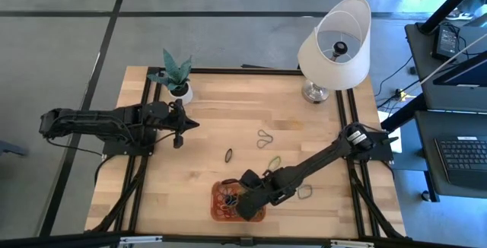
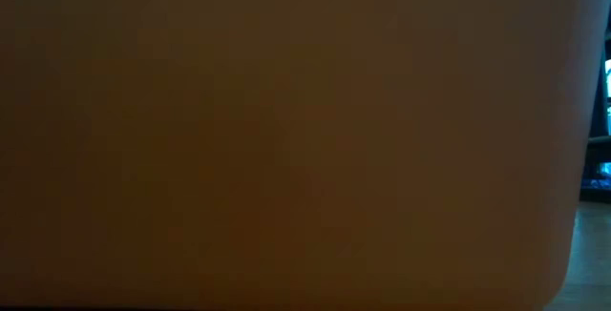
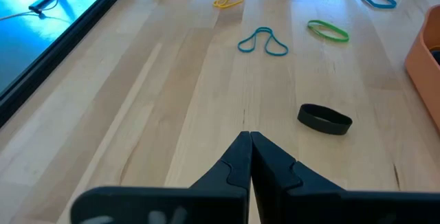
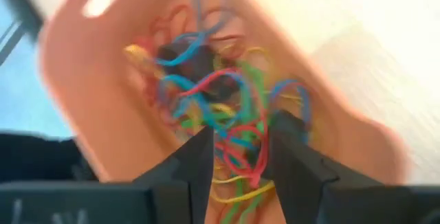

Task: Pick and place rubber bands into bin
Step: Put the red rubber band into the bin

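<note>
The orange bin (image 1: 225,211) stands near the table's front edge, and a heap of rubber bands (image 4: 213,93) in many colours lies in it. My right gripper (image 4: 240,152) hangs open over that heap, pointing steeply down into the bin (image 4: 89,93). Loose bands lie flat on the wood: a blue figure-eight (image 3: 263,42), a green one (image 3: 328,30), a black one (image 3: 324,119), a yellow one (image 3: 228,1) and another blue one (image 3: 378,0). My left gripper (image 3: 249,141) waits shut above the table's left part (image 1: 180,130). My right gripper stands open just over the heap of bands in the bin, and some strands (image 4: 251,176) show between its fingers. Whether a finger touches any of them I cannot tell.
A white lamp (image 1: 335,42) stands at the far right corner and a small potted plant (image 1: 177,81) at the far left. The bin's wall (image 2: 286,139) fills the low view. Bare wood lies between the two arms.
</note>
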